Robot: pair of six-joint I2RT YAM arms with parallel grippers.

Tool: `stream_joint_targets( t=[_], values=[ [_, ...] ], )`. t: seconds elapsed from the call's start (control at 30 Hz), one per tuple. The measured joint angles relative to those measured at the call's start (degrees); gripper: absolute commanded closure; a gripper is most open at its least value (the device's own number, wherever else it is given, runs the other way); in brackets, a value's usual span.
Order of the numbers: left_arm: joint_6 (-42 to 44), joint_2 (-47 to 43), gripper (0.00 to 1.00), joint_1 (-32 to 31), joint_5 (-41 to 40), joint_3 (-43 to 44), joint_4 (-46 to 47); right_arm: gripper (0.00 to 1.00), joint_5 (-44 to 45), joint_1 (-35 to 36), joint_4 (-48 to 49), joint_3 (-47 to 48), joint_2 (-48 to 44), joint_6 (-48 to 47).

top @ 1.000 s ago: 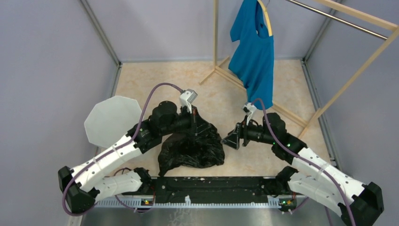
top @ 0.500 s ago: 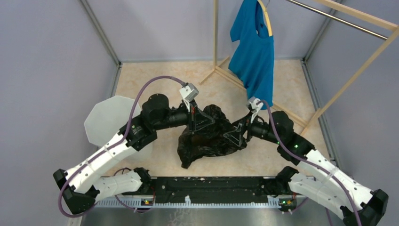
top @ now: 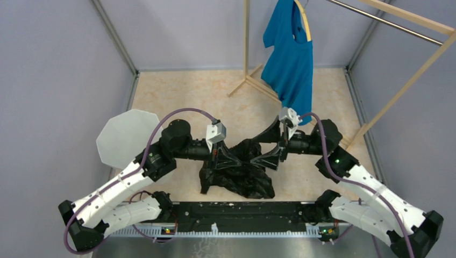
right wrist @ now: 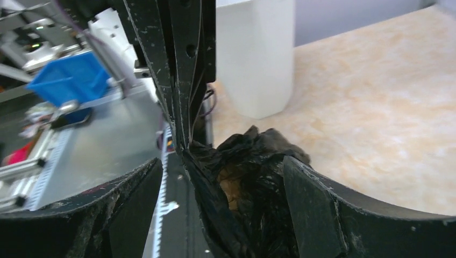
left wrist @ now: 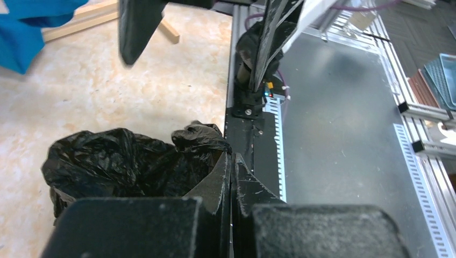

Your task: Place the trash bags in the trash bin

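Ok so from where I'm standing: the left gripper (top: 235, 160) is clamped tight, jaws pressed together, pinching a fold of the black trash bag (top: 236, 180). The wrist view from the other arm shows that pinch pretty clearly, with the film caught right at the fingertips.

The right gripper (top: 257, 151) comes in from the opposite side, facing the left one, and its jaws are spread wide. The crinkly plastic bulges up between its two fingers (right wrist: 312, 209), but they aren't squeezing it. Whether they even touch it I honestly can't tell.

The bag itself sits bunched up between the two grippers, about mid-table and close to the front rail where the arm bases are. The top of it is gathered up at the left gripper and the rest sags down toward the table (top: 188, 91). It looks like the bottom may be resting on the surface, not sure though. There's a bit of brownish see-through where the plastic is thin.

The white trash bin (top: 123, 137) is over on the left side, just behind the left arm's elbow, well apart from the bag. So the bag isn't in it.

At the back right a blue T-shirt (top: 290, 59) hangs on a wooden rack (top: 246, 48), clear of both arms.
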Motion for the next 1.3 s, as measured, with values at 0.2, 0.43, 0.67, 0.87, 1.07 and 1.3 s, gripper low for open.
stream_joint_targets(
  t=[0.2,0.43,0.67,0.87,1.07,1.3],
  values=[
    [2.7,1.2,1.0,0.0,1.5,0.0,0.2,0.14,-12.6,0.0,5.7,0.2,9.9,6.6],
    [2.7,3.3,1.0,0.0,-8.2,0.1,0.0,0.19,-20.1,0.8,16.3,-3.6,10.7,17.2],
    [2.5,2.6,1.0,0.0,-17.1,0.1,1.7,0.22,-21.5,1.5,17.9,-7.0,6.3,21.9],
    [2.5,2.0,1.0,0.0,-21.5,1.6,4.8,0.2,-9.2,1.6,5.6,-2.0,3.5,18.1],
    [5.2,6.5,1.0,0.1,-24.1,7.4,6.3,0.18,0.8,-7.9,-2.4,5.0,5.0,15.2],
    [16.1,17.8,1.0,1.4,-20.1,17.4,5.6,0.13,-4.9,-14.4,1.4,5.5,13.4,14.8]
  ],
)
